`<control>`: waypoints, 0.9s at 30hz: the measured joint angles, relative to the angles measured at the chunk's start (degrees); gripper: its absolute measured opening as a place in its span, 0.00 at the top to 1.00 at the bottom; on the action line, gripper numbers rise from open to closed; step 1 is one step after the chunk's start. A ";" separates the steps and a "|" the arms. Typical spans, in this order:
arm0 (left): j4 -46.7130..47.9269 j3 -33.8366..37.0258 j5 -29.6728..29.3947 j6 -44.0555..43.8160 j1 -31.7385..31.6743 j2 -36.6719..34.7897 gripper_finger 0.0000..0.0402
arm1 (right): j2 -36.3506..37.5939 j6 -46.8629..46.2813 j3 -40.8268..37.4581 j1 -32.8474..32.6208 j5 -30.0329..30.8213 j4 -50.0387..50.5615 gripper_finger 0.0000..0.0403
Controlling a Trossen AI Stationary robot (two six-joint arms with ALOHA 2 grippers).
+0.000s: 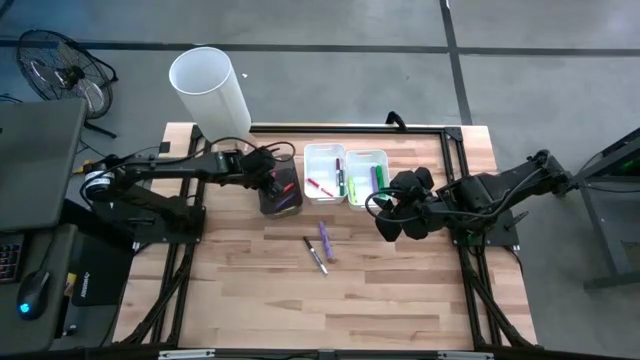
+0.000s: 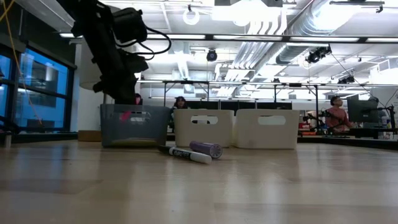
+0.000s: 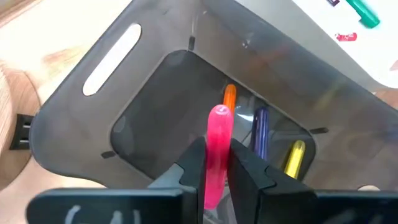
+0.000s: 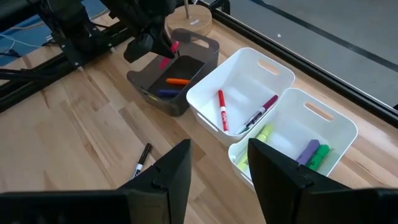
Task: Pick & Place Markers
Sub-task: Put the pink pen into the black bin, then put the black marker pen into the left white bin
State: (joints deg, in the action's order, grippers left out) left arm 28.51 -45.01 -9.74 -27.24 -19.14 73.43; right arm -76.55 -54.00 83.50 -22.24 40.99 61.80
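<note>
My left jaws (image 3: pixel 216 171) are clamped on a pink marker (image 3: pixel 217 146), held over the dark bin (image 1: pixel 279 190), where orange (image 3: pixel 229 96), purple (image 3: pixel 260 130) and yellow (image 3: pixel 293 155) markers lie. My right jaws (image 4: pixel 217 165) stand open and empty above the desk (image 1: pixel 400 290) beside the two white bins (image 1: pixel 345 175). A purple marker (image 1: pixel 326 241) and a black one (image 1: pixel 315 254) lie loose on the desk.

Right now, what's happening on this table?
The left gripper is shut on a pink marker, holding it over the dark bin, which already has orange, purple and yellow markers inside. The right gripper is open and empty, hovering near the two white bins, which hold several markers. A purple marker and a black marker lie loose on the table.
</note>
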 joint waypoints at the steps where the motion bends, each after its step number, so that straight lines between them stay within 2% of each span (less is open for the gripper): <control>1: 0.04 0.00 0.16 0.00 0.00 0.00 0.89 | 0.00 0.00 0.00 0.00 0.00 0.00 0.64; 12: 0.08 0.00 1.27 -0.02 0.00 0.00 0.88 | 0.00 0.00 0.00 0.00 -0.07 0.00 0.64; 21: 0.12 0.00 1.31 -0.04 0.00 0.00 0.75 | 0.00 -0.04 0.00 0.00 -0.88 -0.01 0.64; 27: 0.12 0.00 2.30 0.12 0.02 -0.02 0.72 | 0.00 -0.04 0.00 0.00 -1.04 -0.01 0.64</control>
State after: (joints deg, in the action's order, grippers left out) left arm 28.62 -45.01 -7.44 -27.12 -19.12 73.41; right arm -76.55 -54.04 83.50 -22.24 39.95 61.79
